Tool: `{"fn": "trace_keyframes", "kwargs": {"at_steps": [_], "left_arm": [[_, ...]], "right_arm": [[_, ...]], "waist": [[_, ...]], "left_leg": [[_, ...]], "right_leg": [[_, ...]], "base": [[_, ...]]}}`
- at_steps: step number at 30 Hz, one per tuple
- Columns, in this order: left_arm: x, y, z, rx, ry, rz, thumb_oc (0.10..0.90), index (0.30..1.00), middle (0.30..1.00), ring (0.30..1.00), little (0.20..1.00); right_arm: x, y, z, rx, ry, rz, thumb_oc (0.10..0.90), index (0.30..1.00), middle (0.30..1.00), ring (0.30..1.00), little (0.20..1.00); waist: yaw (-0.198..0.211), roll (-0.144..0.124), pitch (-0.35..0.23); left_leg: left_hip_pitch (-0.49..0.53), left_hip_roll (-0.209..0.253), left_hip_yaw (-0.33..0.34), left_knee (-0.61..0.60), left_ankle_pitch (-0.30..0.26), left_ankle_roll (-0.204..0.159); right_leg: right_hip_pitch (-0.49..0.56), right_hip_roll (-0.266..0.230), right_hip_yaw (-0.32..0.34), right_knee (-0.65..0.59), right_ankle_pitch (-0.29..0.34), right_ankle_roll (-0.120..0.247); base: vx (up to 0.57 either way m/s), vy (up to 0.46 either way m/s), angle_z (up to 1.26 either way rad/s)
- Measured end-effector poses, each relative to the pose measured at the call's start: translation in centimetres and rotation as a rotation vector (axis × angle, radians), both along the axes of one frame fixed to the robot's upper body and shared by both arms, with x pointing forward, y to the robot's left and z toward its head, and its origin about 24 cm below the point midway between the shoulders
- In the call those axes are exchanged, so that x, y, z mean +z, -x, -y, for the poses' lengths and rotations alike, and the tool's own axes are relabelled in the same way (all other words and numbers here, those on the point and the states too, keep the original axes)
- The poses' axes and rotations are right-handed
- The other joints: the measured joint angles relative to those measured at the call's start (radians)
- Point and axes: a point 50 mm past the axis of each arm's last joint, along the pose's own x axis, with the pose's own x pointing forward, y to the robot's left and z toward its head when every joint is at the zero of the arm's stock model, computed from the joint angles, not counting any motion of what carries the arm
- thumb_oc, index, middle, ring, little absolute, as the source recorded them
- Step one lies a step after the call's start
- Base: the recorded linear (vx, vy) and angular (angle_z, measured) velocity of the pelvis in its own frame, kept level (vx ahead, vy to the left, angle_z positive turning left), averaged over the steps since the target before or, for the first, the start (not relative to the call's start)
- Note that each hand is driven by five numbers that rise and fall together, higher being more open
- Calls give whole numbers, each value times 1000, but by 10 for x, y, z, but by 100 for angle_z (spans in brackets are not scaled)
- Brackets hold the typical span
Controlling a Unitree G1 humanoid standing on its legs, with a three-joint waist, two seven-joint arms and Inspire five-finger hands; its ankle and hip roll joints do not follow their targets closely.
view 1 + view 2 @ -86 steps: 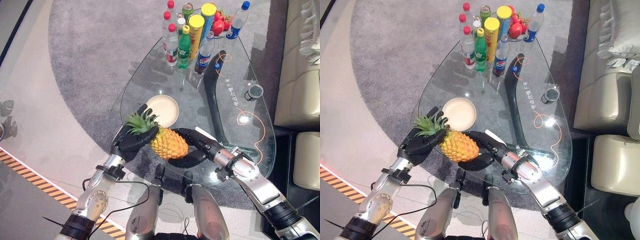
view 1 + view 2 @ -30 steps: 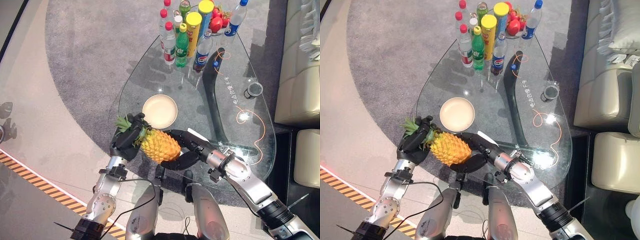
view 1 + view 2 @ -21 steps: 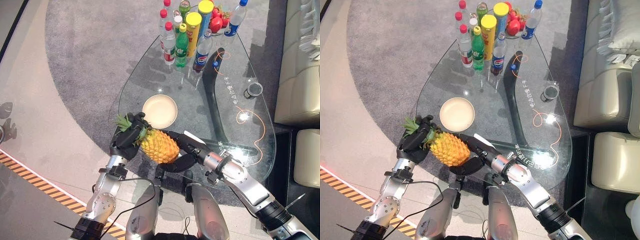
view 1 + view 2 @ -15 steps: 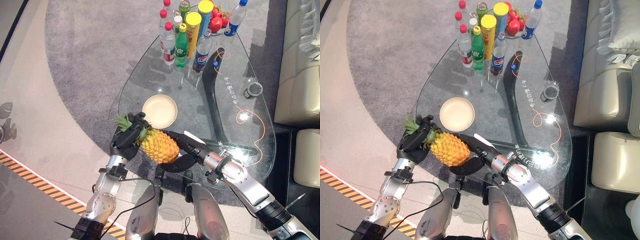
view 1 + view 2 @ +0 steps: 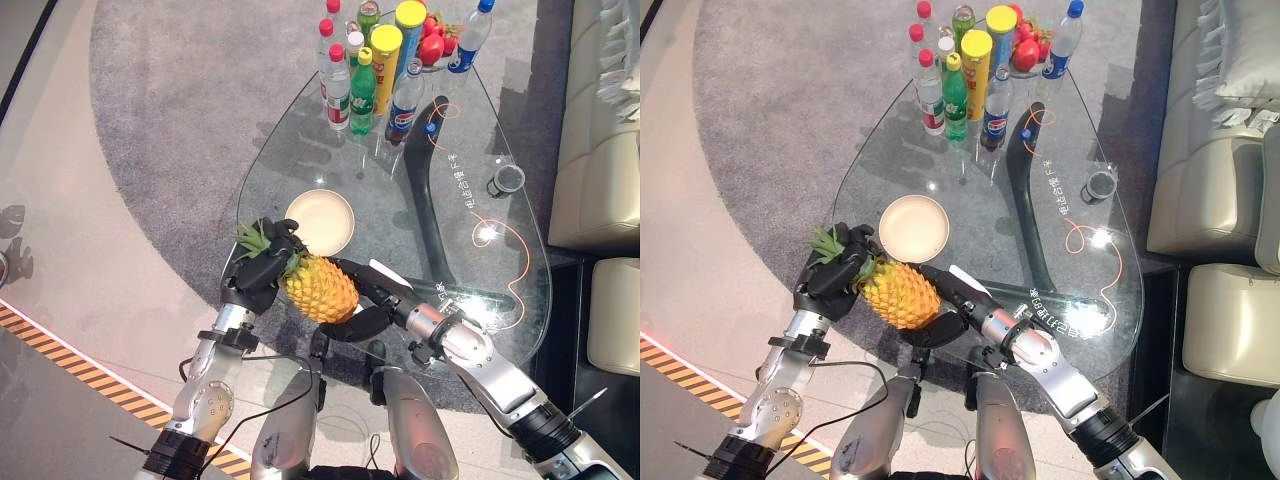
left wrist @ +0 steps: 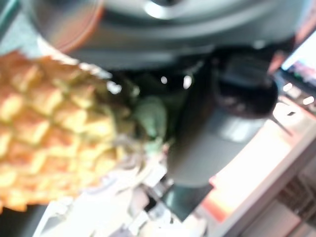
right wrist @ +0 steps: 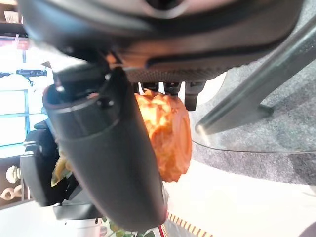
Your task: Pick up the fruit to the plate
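Observation:
A yellow pineapple [image 5: 320, 288] with a green crown is held between both hands at the near edge of the glass table [image 5: 470, 120]. My left hand [image 5: 262, 270] is curled round its leafy end, and the scaly body shows close up [image 6: 49, 133] in the left wrist view. My right hand [image 5: 365, 300] cups the body from the right, thumb on the near side and fingers along the far side; the fruit [image 7: 168, 133] shows past its thumb [image 7: 108, 148]. The cream plate [image 5: 320, 222] lies bare just beyond the pineapple.
Several drink bottles [image 5: 342, 70], a yellow and a blue can and red fruit [image 5: 434, 45] crowd the table's far end. A small dark cup [image 5: 508, 182] stands at the right. A beige sofa [image 5: 600, 150] borders the right side. Grey carpet lies to the left.
My left hand and the pineapple's crown have shifted slightly up towards the plate. Both hands keep their hold on the fruit.

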Motion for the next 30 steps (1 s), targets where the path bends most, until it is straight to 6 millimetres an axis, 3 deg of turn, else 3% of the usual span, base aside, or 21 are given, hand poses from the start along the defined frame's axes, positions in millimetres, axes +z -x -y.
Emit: {"fn": "trace_keyframes", "kwargs": {"at_steps": [20,30], "left_arm": [[6,-1,1,19,-137,68,100,300,300,300,200],[38,-8,-13,181,-338,247,100,300,300,300,200]], "right_arm": [[-17,11,13,-140,-55,-36,800,900,900,900,900],[-15,6,27,-210,-48,-22,800,900,900,900,900]], "waist": [[-42,0,0],[-48,0,0]], "left_leg": [[17,5,15,-15,0,0],[14,8,23,-14,0,0]], "right_leg": [[7,3,9,-2,0,0],[-2,6,18,1,0,0]], "base": [[4,2,-1],[4,5,-2]]}}
